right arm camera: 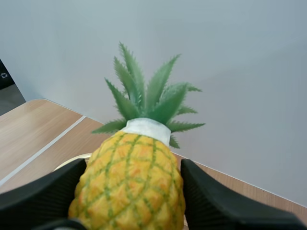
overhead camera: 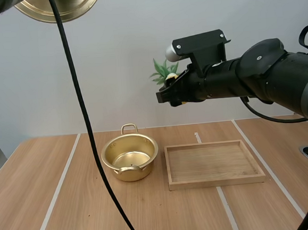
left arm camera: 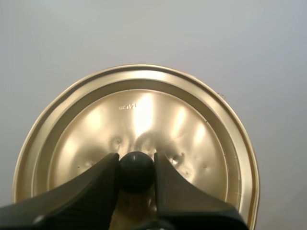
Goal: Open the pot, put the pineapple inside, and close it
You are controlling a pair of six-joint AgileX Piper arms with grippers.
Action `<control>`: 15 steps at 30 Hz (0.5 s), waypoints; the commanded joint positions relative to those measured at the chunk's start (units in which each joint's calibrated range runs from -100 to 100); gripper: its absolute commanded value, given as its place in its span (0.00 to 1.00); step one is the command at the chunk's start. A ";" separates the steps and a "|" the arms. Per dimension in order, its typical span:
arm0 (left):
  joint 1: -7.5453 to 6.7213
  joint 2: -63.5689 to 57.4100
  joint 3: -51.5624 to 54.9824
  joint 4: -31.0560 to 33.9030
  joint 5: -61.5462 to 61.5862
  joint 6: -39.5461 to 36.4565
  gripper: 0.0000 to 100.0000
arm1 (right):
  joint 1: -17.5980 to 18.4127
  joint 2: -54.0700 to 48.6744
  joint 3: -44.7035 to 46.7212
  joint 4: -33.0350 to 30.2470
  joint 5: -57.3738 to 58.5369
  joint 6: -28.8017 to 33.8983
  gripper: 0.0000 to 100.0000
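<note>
Right gripper (overhead camera: 167, 96) clamps pineapple (right arm camera: 129, 182) high over table (overhead camera: 70, 207) | left gripper (left arm camera: 136, 163) pinches lid knob (left arm camera: 136, 172)

table (overhead camera: 44, 209) | pot (overhead camera: 133, 173), open, upright | wooden tray (overhead camera: 211, 162) just beside

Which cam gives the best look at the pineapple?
Right wrist view: the pineapple, body and crown, sits close between the jaws of the right gripper. High view catches just its green leaves and a bit of yellow past that gripper. Left wrist view faces the lid.
</note>
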 commanded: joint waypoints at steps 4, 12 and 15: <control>0.09 -0.36 -0.50 0.33 -1.38 -0.43 0.00 | 0.02 0.58 -0.31 3.66 0.83 -3.20 0.00; 0.09 -0.36 -0.50 0.33 -1.38 -0.43 0.00 | 0.02 6.17 -0.31 9.79 3.79 -9.80 0.00; 0.09 -0.36 -0.50 0.33 -1.38 -0.43 0.00 | 0.02 8.30 -0.31 13.58 4.44 -12.91 0.00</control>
